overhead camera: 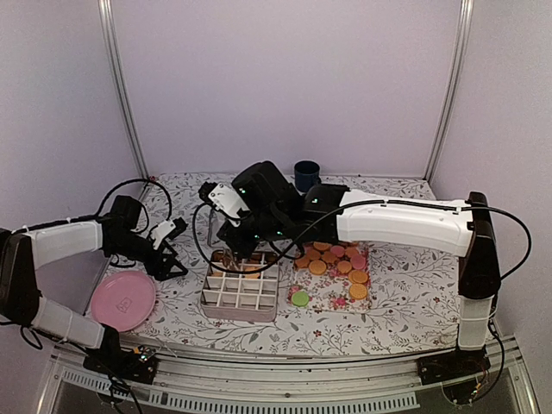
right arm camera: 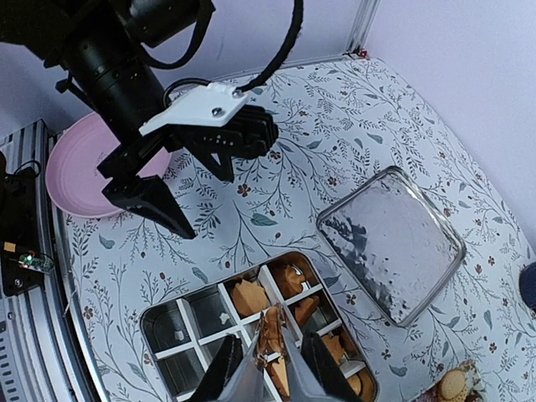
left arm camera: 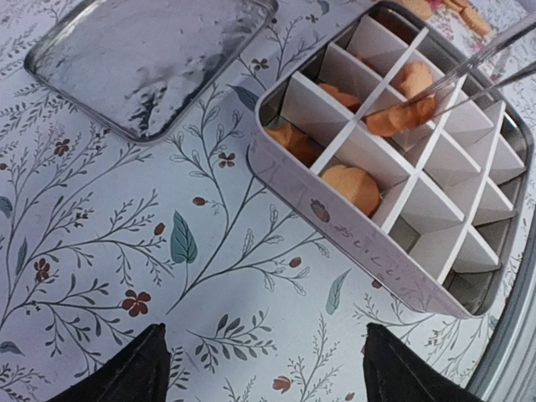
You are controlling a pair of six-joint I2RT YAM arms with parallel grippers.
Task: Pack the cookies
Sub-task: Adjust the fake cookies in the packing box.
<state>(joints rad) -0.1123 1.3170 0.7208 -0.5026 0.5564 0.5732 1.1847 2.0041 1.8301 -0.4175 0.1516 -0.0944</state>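
1. At the centre of the overhead view, the divided tin (overhead camera: 237,313) sits on the flower-printed tablecloth (overhead camera: 405,276), and the right gripper (overhead camera: 231,255) reaches over its far edge.
2. The right gripper is clenched on a pair of thin tongs (left arm camera: 490,50). Their tips pinch one orange cookie (left arm camera: 400,117) just above a compartment in the upper part of the tin, as the left wrist view shows it.
3. More orange discs lie in several compartments on the tin's left side in that view, one of them (left arm camera: 352,186) against the near wall. The compartments at lower right are bare.
4. Just right of the tin in the overhead view, the loose cookies (overhead camera: 332,259) lie on a floral mat (overhead camera: 332,297). They are mostly orange and a few are pink. A green cookie (overhead camera: 299,298) is at the mat's lower left corner.
5. Left of the tin, the left gripper (overhead camera: 170,247) is released, jaws spread wide with only tablecloth between them.
6. The metal lid (left arm camera: 151,59) lies flat at the upper left of the left wrist view, near the tin but apart from it.
7. A pink plate (overhead camera: 123,302) sits at lower left overhead, and a blue cup (overhead camera: 306,175) at top centre.
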